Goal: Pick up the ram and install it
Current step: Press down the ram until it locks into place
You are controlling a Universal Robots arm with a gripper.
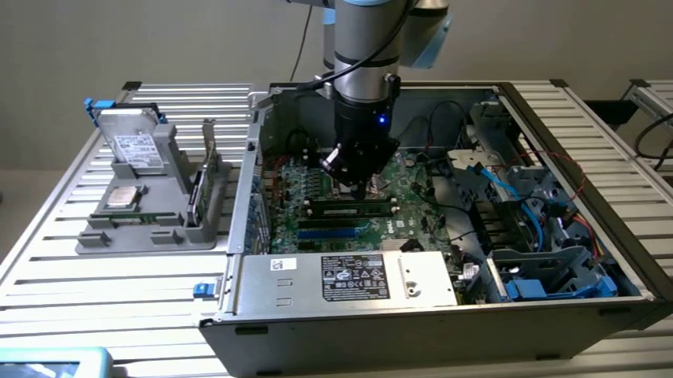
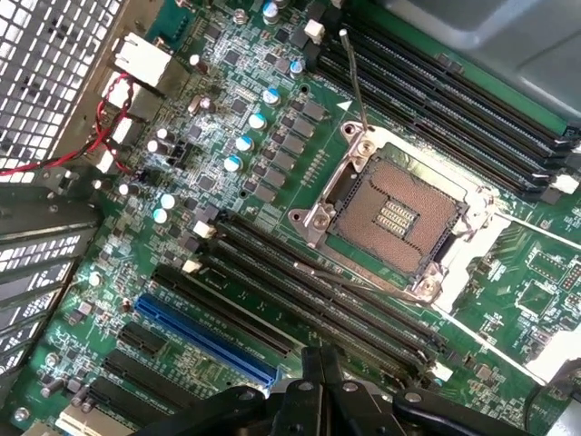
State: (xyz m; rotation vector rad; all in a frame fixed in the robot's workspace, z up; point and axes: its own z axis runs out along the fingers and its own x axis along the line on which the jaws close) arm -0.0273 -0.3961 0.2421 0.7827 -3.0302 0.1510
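**A:** Exterior view first. What could go wrong from here?

**B:** Starting on the exterior view's left, well away from the jaws, there's the grey tray (image 1: 100, 236) of spare parts. It's out of reach, so no worry there. The trouble is right under the gripper (image 1: 361, 189). The ram (image 1: 349, 210) lies along the black slots just in front of the fingertips, on the camera's side. I can't tell whether both ends are clipped home.

**A:** So the danger is a half-seated stick?

**B:** That's my guess. If one end sits high, pressing off-centre would tilt it in the slot and could strain the contacts or the board (image 2: 227, 109).

**A:** Anything else?

**B:** Yes. In the wrist view the open processor socket (image 2: 395, 218) sits just beyond the fingertips, with its bare contacts showing. The long black slots (image 2: 318, 291) run between it and the jaws. A slip off the stick towards the socket could bend those contacts. Further on the exterior view's right, the loose blue cables (image 1: 494, 183) hang clear of the jaws. I'd say they're a smaller risk.

**A:** And the jaws themselves?

**B:** Clenched tight. In the wrist view the gripper (image 2: 320, 363) has its fingers pressed together with nothing between them. It isn't holding the ram. It hangs low over the board, near the stick, but I can't say whether it touches it.
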